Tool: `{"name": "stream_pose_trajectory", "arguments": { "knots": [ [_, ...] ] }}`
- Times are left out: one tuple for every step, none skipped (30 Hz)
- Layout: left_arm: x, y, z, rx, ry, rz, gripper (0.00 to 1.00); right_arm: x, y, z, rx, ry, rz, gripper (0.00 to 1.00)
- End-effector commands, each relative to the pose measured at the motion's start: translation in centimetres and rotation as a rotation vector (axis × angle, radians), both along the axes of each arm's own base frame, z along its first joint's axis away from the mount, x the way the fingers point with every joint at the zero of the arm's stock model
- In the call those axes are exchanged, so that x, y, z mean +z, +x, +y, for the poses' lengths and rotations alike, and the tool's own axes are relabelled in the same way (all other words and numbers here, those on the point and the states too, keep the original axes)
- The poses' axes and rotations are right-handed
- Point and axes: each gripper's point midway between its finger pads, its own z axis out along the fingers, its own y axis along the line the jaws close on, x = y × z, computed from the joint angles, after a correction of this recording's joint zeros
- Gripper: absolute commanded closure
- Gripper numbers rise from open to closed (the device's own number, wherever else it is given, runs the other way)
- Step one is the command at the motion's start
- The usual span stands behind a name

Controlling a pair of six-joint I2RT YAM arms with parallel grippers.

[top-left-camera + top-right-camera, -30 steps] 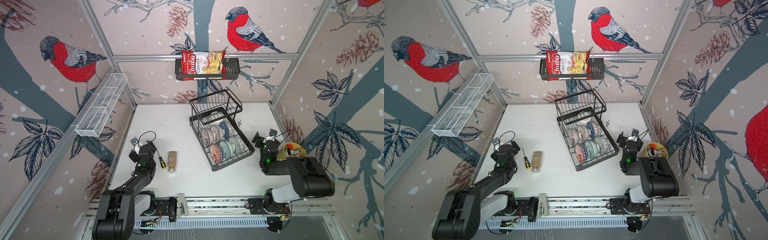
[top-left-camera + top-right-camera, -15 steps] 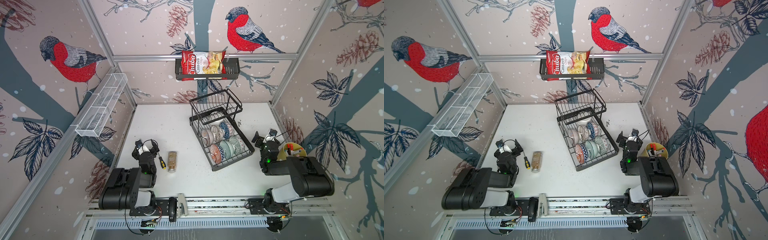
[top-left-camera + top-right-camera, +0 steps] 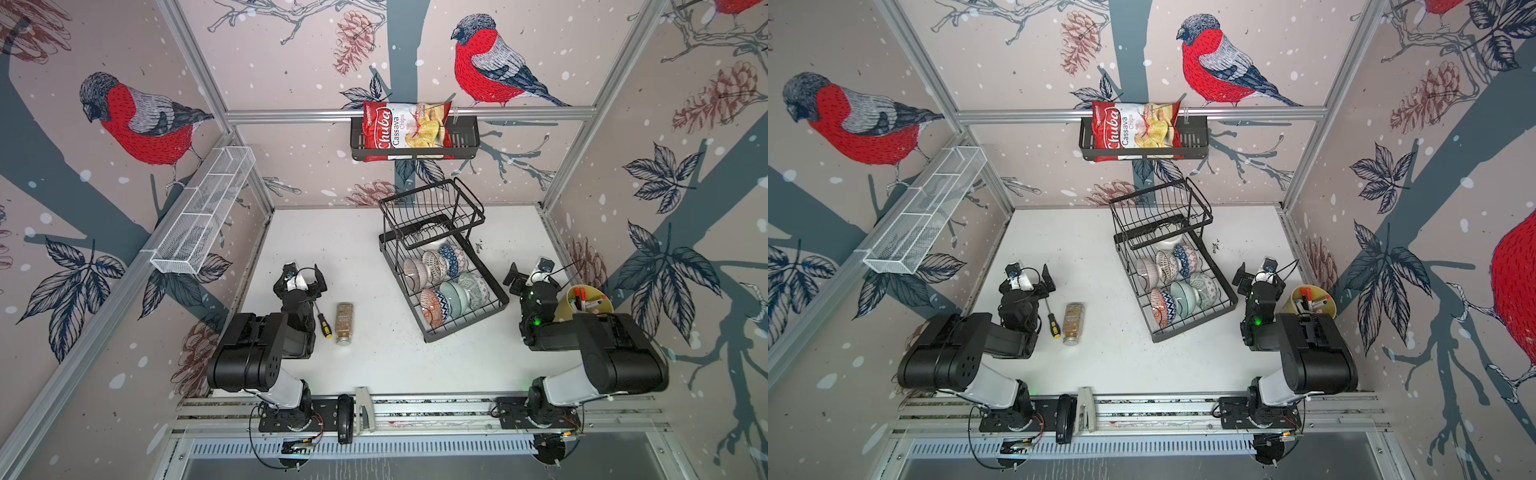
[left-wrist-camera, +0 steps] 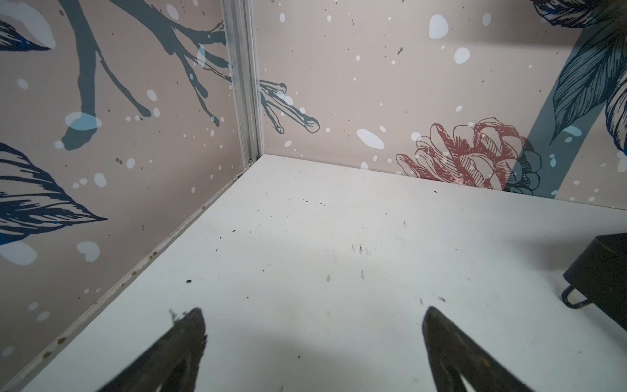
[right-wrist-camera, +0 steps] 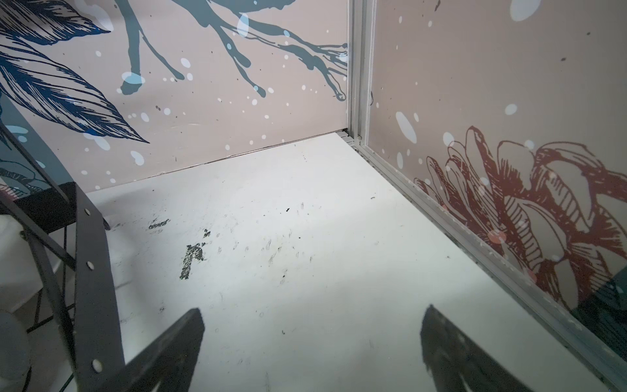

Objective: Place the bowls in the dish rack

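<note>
Red bag [image 3: 405, 131] reads "Chuba Cassava Chips". Dish rack [image 3: 467, 321] runs back-to-front, slanting right, bowls [image 3: 453, 291] on edge inside. Left gripper [image 3: 303, 272] and right gripper [image 3: 528, 269]: jaws spread, empty.

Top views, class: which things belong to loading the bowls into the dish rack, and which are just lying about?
Belong to the job:
bowls
dish rack

Just lying about:
screwdriver
jar
chips bag
yellow pot of markers
white mesh shelf
</note>
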Motion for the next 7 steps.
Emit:
{"name": "stream_pose_trajectory", "arguments": {
  "knots": [
    [0.44, 0.15, -0.02, -0.001, 0.018, -0.012, 0.02, 0.84, 0.23, 0.13, 0.016, -0.004, -0.038, 0.0],
    [0.43, 0.14, -0.04, -0.002, 0.018, -0.012, 0.02, 0.81, 0.23, 0.26, 0.023, -0.005, -0.035, 0.01],
    [0.43, 0.13, -0.04, -0.003, 0.018, -0.012, 0.02, 0.83, 0.22, 0.27, 0.024, -0.005, -0.036, 0.0],
    [0.44, 0.14, -0.03, -0.002, 0.019, -0.012, 0.01, 0.83, 0.23, 0.18, 0.021, -0.005, -0.036, 0.01],
    [0.45, 0.14, -0.06, -0.003, 0.019, -0.012, 0.02, 0.81, 0.21, 0.19, 0.021, -0.004, -0.036, 0.01],
    [0.43, 0.07, -0.05, -0.002, 0.021, -0.012, 0.02, 0.88, 0.22, 0.2, 0.022, -0.004, -0.038, 0.0],
    [0.51, 0.1, -0.08, -0.002, 0.021, -0.014, 0.02, 0.83, 0.2, 0.19, 0.021, -0.004, -0.036, 0.0]
  ]
}}
